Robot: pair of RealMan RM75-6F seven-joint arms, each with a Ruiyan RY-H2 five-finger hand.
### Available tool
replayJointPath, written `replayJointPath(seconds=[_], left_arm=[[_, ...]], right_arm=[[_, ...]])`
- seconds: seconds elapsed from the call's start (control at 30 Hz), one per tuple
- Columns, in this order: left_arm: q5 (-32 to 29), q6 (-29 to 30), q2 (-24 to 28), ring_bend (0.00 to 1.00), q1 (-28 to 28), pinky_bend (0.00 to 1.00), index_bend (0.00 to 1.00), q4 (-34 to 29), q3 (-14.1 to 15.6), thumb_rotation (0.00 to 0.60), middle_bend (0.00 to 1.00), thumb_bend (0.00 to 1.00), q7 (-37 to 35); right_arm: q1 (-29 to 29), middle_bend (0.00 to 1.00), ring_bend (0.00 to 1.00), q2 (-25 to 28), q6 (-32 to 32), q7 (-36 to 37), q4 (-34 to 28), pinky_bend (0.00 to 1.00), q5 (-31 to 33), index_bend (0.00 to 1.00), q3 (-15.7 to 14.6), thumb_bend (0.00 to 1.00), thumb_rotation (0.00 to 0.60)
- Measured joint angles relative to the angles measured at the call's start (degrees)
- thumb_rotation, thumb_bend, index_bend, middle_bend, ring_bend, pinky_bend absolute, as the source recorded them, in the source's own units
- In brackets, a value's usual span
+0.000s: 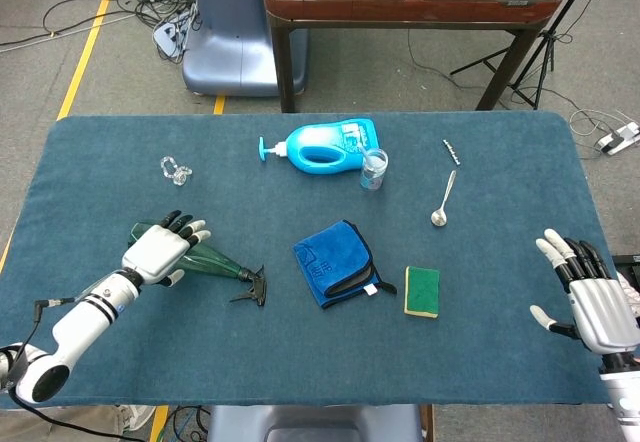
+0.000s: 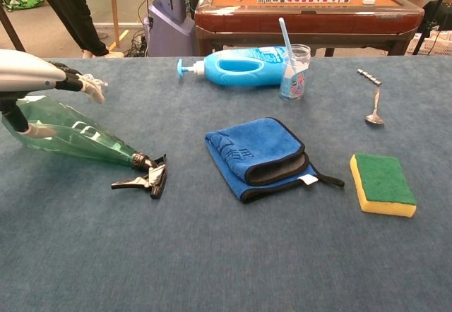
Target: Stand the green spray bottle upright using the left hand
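The green spray bottle lies on its side on the left part of the blue table, its fat base pointing left and its black trigger head pointing right, just left of the folded blue cloth. The left robot hand sits over the wide body of the bottle, palm down, fingers spread across the top; in the chest view a thumb seems to reach under the near side. Whether the fingers actually clamp the plastic I cannot tell from either view.

To do this step well, the hand should probably wrap firmly around the thick part of the body, thumb on one side and fingers on the other, before any lift. The clear plastic looks smooth and tapered, so a loose hold may slip toward the narrow neck. Then the wrist needs to rotate so the base comes down flat and the trigger head swings up, with the base settling on the table before release. The trigger end should swing clear of the cloth.

The right robot hand hovers above the far right edge of the table, empty, fingers spread, well apart from everything.
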Motion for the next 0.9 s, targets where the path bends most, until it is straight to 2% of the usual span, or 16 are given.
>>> replayJointPath(seconds=[0.37,0.9], left_arm=[[-8.1,1.5,-6.0,0.0,-1.9,0.0,0.15,0.7,0.2,0.6,0.08,0.36,14.3],[-26.9,6.4,-12.3,0.0,-7.4,0.0,0.17,-1.4,2.1,0.6,0.09,0.36,33.7]], right_arm=[[-0.3,0.06,0.0,0.0,0.1,0.6,0.5,0.0,0.2,0.09,-0.1,0.2,0.6],[-0.3,0.06,0.0,-0.1,0.0,1.5,1.2,0.0,0.4,0.09,-0.1,0.2,0.6]])
